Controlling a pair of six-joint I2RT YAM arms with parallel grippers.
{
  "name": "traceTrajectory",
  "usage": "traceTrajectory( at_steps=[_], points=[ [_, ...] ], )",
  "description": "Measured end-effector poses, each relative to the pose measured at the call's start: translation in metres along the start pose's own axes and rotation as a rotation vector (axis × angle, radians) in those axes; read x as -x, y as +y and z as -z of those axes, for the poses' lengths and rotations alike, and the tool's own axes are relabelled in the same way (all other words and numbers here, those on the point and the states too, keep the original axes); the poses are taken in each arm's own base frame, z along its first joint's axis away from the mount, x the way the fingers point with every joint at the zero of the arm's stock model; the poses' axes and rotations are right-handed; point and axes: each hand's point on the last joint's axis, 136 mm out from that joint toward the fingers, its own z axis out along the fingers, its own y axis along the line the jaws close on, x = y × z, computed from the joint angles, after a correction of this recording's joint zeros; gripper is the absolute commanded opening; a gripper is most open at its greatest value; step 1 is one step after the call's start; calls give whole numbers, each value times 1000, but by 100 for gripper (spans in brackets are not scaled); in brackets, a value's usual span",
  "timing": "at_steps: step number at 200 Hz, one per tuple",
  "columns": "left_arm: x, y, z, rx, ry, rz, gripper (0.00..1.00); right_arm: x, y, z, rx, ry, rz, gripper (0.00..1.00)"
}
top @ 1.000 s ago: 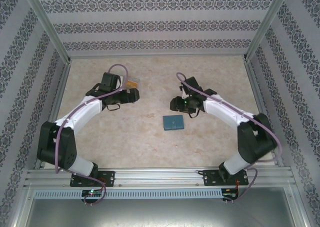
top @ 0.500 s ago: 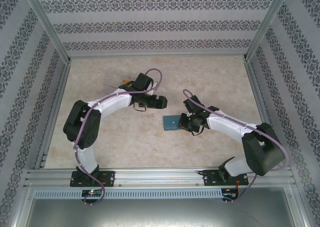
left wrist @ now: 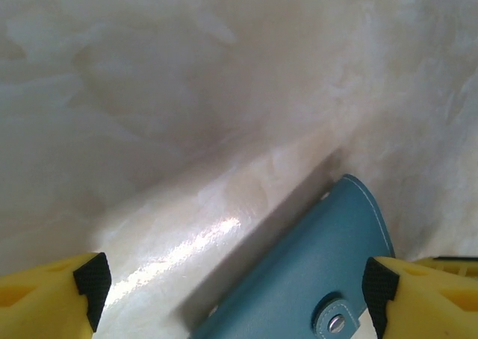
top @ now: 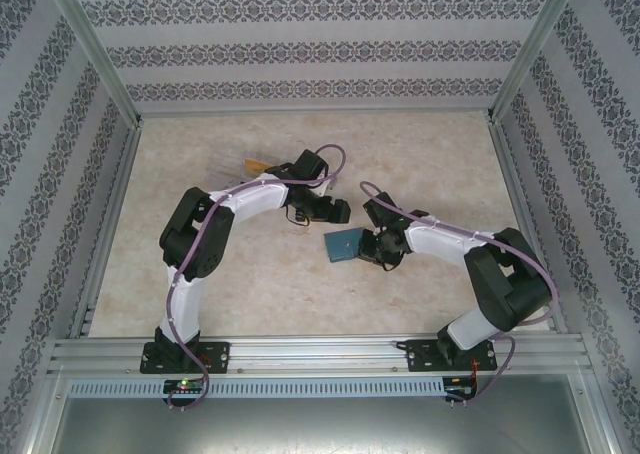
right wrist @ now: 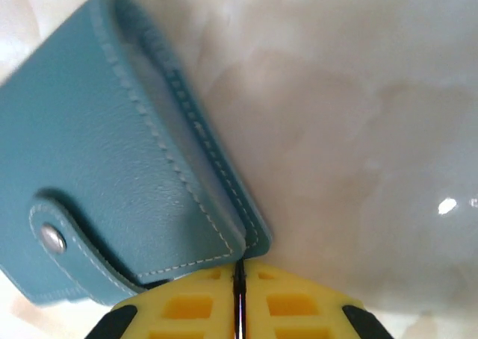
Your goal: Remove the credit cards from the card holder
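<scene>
The blue-grey card holder (top: 345, 244) is at the table's middle, clasp snapped shut, its right end raised off the surface. My right gripper (top: 373, 246) is shut on its right corner; in the right wrist view the yellow fingers (right wrist: 240, 270) pinch the stitched corner of the card holder (right wrist: 97, 152). Just behind the holder's left end hangs my left gripper (top: 336, 212), open. Its wrist view has the card holder (left wrist: 299, 279) between the spread fingertips (left wrist: 231, 287), close to the right one. An orange-gold credit card (top: 257, 164) lies on the table behind the left arm.
Patterned walls and metal rails (top: 110, 224) enclose the marble-look table (top: 250, 274). The left arm's elbow (top: 195, 239) reaches over the left middle; the right arm's elbow (top: 505, 274) stands at the right side.
The left arm swung right from the orange card to the holder, jaws still wide. The right gripper came down to the holder, shut on its corner and tilted it up.
</scene>
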Motion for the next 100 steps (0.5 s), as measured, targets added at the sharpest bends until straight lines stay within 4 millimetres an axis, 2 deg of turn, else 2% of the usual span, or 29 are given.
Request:
traceTrajectory(
  at_steps=[28,62,100],
  points=[
    [-3,0,0,-2,13,8,88,25,7,-1,5,-37,0,13],
    [-5,1,0,1,19,30,86,51,24,-4,34,-67,21,24],
    [-15,8,-5,13,43,71,80,61,33,4,66,-97,43,33]
  ],
)
